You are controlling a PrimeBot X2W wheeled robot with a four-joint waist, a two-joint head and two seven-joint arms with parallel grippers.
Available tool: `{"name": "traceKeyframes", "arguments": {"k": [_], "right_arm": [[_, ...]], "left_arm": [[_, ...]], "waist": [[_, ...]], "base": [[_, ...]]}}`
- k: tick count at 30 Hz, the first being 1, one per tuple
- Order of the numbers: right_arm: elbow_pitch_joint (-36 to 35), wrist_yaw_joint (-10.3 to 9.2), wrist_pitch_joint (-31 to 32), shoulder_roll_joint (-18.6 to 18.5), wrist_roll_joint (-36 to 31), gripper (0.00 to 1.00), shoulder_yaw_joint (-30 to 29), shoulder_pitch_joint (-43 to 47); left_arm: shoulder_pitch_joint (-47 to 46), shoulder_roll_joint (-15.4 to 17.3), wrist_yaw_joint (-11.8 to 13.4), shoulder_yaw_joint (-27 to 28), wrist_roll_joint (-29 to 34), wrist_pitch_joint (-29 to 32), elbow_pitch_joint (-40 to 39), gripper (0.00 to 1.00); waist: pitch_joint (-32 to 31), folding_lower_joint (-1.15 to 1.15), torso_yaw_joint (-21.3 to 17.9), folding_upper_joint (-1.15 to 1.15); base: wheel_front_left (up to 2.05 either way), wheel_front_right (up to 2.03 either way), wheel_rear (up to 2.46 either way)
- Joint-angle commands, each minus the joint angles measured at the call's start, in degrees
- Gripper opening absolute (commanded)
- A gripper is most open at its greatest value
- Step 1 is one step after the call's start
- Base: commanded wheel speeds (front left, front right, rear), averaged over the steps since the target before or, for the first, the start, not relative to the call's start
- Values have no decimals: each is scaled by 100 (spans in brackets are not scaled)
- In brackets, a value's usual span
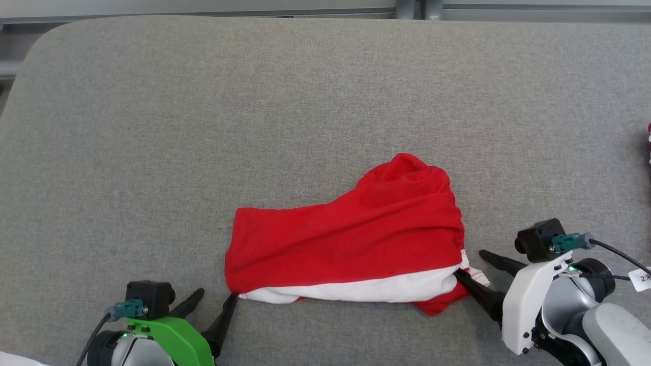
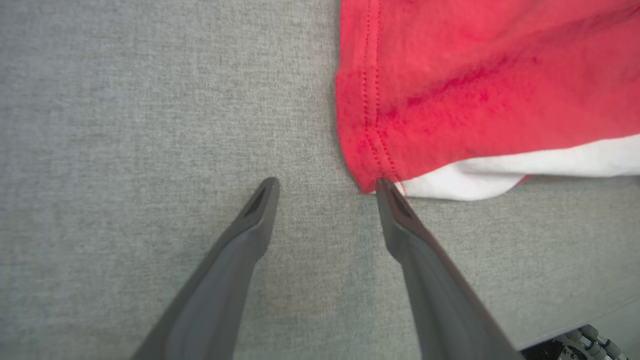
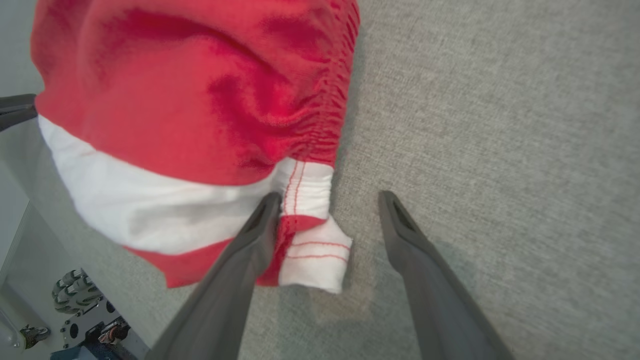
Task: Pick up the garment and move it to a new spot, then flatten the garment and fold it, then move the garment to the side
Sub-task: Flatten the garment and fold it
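Note:
The garment [image 1: 346, 244] lies crumpled on the grey padded table [image 1: 203, 127], red on top with a white panel along its near edge. My left gripper [image 1: 216, 297] stands open at the garment's lower left corner. In the left wrist view the left gripper [image 2: 326, 185] has one fingertip [image 2: 387, 192] touching the hem corner of the garment [image 2: 475, 85]. My right gripper [image 1: 470, 263] is open at the garment's right end. In the right wrist view the right gripper [image 3: 330, 197] straddles the white, red-striped trim [image 3: 312, 250] of the garment [image 3: 190, 100], with one finger [image 3: 250, 250] lying over the cloth.
A small red and white thing [image 1: 649, 142] peeks in at the table's right edge. A grey rail [image 1: 325, 7] runs behind the table. Wheels of the robot's base [image 3: 75, 297] show below the table's near edge. Bare grey surface spreads left of and beyond the garment.

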Motion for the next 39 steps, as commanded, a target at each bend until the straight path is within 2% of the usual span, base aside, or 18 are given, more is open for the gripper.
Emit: {"name": "traceKeyframes", "arguments": {"k": [1, 4, 5, 6, 7, 8, 9, 10, 11, 13, 14, 26, 31, 32, 33, 34, 35, 39], "right_arm": [[-21, 0, -16, -24, 47, 100, 31, -48], [-63, 0, -61, -28, 128, 100, 85, -79], [-74, 0, -74, -34, 144, 86, 105, -90], [-80, 0, -91, -49, 159, 55, 118, -106], [-89, 0, -121, -77, 150, 42, 125, -132], [-97, 0, -170, -102, 138, 13, 114, -157], [-100, 0, -211, -120, 127, 0, 94, -167], [-106, 0, -243, -143, 115, 0, 92, -167], [-119, 0, -286, -161, 107, 0, 75, -167], [-154, 0, -348, -202, 88, 0, 25, -183], [-180, 0, -373, -222, 87, 0, -7, -186], [-785, 0, -415, -247, -66, 0, -613, 77], [-903, 0, -364, -194, -133, 0, -713, 184], [-903, 0, -356, -177, -145, 0, -712, 202], [-908, 0, -353, -157, -150, 0, -705, 210], [-918, 0, -353, -140, -159, 0, -703, 208], [-924, 0, -348, -126, -164, 0, -704, 216], [-923, 0, -342, -83, -185, 0, -717, 213]], "left_arm": [[31, 28, 23, 12, -34, 19, -16, 100], [27, -22, 27, -16, -79, 29, 23, 100], [8, -42, 16, -32, -89, 26, 53, 100], [-17, -56, 4, -56, -100, 22, 90, 100], [-51, -66, -9, -83, -96, 21, 137, 100], [-84, -93, -17, -95, -119, 13, 188, 100], [-110, -120, -21, -100, -135, 7, 242, 100], [-139, -114, -27, -132, -108, 17, 304, 94], [-154, -148, -34, -162, -118, 23, 371, 67], [-180, -212, -61, -217, -155, -2, 467, 3], [-192, -222, -63, -251, -155, -9, 525, 0], [-281, -203, -147, -245, -534, -201, 239, 0], [8, -250, -69, -123, -891, -94, -39, 0], [76, -265, -73, -114, -993, -32, -104, 19], [146, -248, -83, -137, -1083, 50, -175, 47], [180, -206, -94, -153, -1125, 88, -258, 94], [198, -178, -104, -172, -1153, 117, -308, 100], [131, -151, -145, -322, -1153, 103, -276, 100]], "waist": [[2, 0, 1, 36], [16, 0, -3, 36], [18, 0, -6, 36], [21, 0, -7, 36], [23, 0, -8, 36], [23, 0, -10, 36], [20, 0, -13, 36], [14, 0, -23, 36], [7, 0, -36, 36], [-8, 0, -71, 36], [-16, 0, -93, 36], [5, 0, -288, 36], [10, 0, -330, 36], [10, 0, -331, 36], [9, 0, -331, 36], [15, 0, -329, 36], [27, 0, -323, 36], [75, 0, -287, 36]], "base": [[0, 0, 0], [0, 0, 0], [0, 0, 0], [0, 0, 0], [0, 0, 0], [0, 0, 0], [0, 0, 0], [0, 0, 0], [0, 0, 0], [0, 0, 0], [0, 0, 0], [0, 0, 0], [0, 0, 0], [0, 0, 0], [0, 0, 0], [0, 0, 0], [0, 0, 0], [0, 0, 0]]}}
